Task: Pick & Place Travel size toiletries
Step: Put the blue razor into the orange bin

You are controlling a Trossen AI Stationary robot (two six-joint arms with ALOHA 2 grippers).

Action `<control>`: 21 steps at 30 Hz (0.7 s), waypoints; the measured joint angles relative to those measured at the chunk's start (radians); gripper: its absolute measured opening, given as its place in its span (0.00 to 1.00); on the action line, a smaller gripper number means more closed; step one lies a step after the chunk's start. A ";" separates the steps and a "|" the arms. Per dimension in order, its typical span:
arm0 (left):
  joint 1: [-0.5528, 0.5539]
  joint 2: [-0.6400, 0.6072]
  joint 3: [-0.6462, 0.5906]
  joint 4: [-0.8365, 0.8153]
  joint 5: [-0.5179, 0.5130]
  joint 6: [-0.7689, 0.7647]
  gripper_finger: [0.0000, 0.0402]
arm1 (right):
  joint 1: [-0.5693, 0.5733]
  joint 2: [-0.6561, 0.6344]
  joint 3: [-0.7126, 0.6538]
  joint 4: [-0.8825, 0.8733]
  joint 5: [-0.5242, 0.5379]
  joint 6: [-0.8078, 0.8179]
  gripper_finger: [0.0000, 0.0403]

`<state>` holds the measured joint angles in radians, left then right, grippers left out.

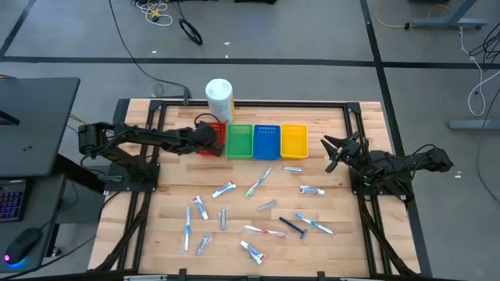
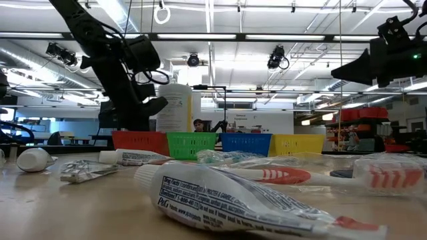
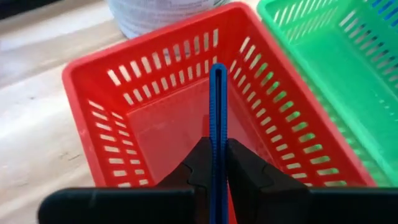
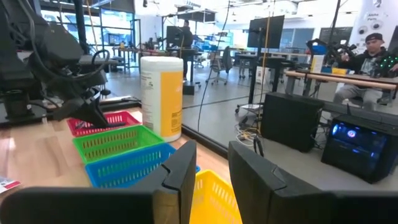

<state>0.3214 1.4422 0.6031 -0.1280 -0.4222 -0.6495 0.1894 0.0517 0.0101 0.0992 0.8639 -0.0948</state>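
Note:
My left gripper (image 1: 208, 135) hovers over the red bin (image 3: 81, 71) and is shut on a slim blue comb (image 3: 217, 99), which I see edge-on. In the low view this gripper (image 2: 148, 105) stands above the red bin (image 2: 139, 141). My right gripper (image 1: 336, 150) is open, in the air to the right of the yellow bin (image 1: 294, 140); its fingers (image 4: 180, 171) hold nothing. Many toiletries lie flat on the table: white tubes (image 1: 225, 188), toothbrushes (image 1: 259, 182), a dark blue razor (image 1: 294, 226), and silvery tubes (image 1: 223, 218). My left gripper pinches the blue comb between its two fingers (image 3: 198, 168). The grip is on the comb's near part (image 3: 217, 146), and the rest juts forward past the fingertips, along the fingers. The comb is lifted clear above the red bin's floor.
Red, green (image 1: 239, 140), blue (image 1: 266, 140) and yellow bins stand in a row at the table's far side. A large white canister (image 1: 219, 100) stands behind the red bin. A big tube (image 2: 220, 197) lies close to the low camera. People sit beyond the table (image 4: 367, 59).

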 joint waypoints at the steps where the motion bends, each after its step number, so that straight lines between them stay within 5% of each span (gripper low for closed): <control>1: 0.004 0.000 -0.009 0.004 0.008 0.000 0.08 | 0.000 0.000 0.000 0.006 0.000 0.000 0.25; 8: 0.022 0.000 -0.023 0.015 0.029 0.030 0.10 | 0.000 0.000 0.000 0.041 -0.011 0.000 0.25; 21: 0.036 0.000 -0.023 0.015 0.106 0.123 0.21 | 0.000 0.002 0.000 0.165 -0.301 -0.020 0.25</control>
<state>0.3573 1.4422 0.5797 -0.1132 -0.3161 -0.5262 0.1890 0.0539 0.0101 0.2638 0.5629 -0.1149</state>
